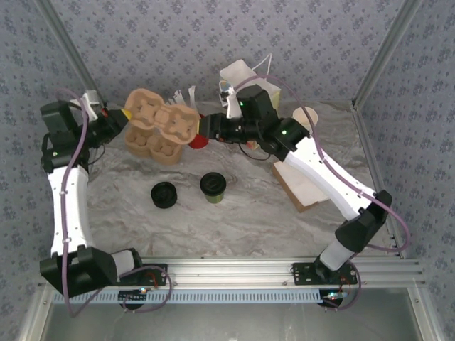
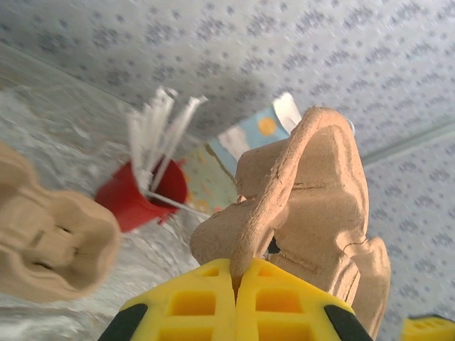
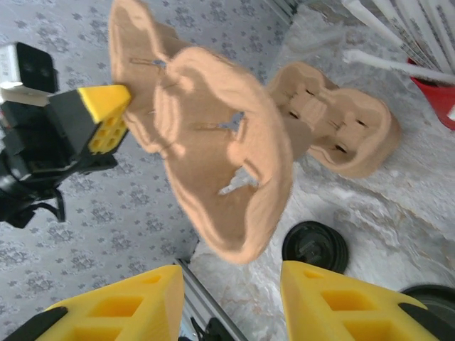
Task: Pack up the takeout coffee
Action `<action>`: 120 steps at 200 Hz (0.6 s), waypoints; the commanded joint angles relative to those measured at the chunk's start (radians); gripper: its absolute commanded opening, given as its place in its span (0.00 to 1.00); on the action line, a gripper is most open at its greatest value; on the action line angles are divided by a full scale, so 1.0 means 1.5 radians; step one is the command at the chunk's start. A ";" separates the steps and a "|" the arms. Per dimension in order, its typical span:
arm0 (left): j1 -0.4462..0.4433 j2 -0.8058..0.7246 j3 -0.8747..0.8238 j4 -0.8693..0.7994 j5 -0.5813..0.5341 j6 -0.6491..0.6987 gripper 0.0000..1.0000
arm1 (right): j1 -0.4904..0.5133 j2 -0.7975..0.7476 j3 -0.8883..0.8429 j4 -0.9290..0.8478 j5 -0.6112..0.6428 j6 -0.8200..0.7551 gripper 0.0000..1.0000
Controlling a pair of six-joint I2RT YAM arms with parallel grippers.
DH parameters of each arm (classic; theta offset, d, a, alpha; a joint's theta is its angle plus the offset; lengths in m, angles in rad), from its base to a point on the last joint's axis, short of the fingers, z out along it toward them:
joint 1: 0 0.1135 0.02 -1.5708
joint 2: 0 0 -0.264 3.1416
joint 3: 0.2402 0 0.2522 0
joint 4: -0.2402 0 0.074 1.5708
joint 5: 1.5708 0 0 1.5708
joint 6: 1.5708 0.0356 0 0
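Cardboard is all we hold: our left fingers point(image 2: 192, 302) pinch the cup carrier point(image 2: 306, 192) aloft, our right fingers point(image 3: 334, 305) stand apart, empty, near its free end, and the coffee cup point(image 1: 212, 187) waits unpacked on the tabletop point(image 1: 249, 220), lid on.

The coffee point(image 1: 213, 186) is a short olive-green paper cup capped with a round black lid. It stands upright on the marbled tabletop, lid seated flat, nothing touching it. It sits just right of the loose black disc point(image 1: 164, 194), apart from it.
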 commanded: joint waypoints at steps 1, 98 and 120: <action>-0.038 -0.028 -0.035 0.050 0.013 -0.068 0.04 | -0.011 -0.040 -0.064 0.044 0.004 -0.002 0.43; -0.171 -0.056 -0.069 0.110 -0.049 -0.122 0.04 | -0.035 -0.165 -0.185 0.098 0.004 -0.005 0.18; -0.182 -0.051 -0.068 0.114 -0.052 -0.124 0.07 | -0.036 -0.175 -0.186 0.090 0.005 -0.011 0.15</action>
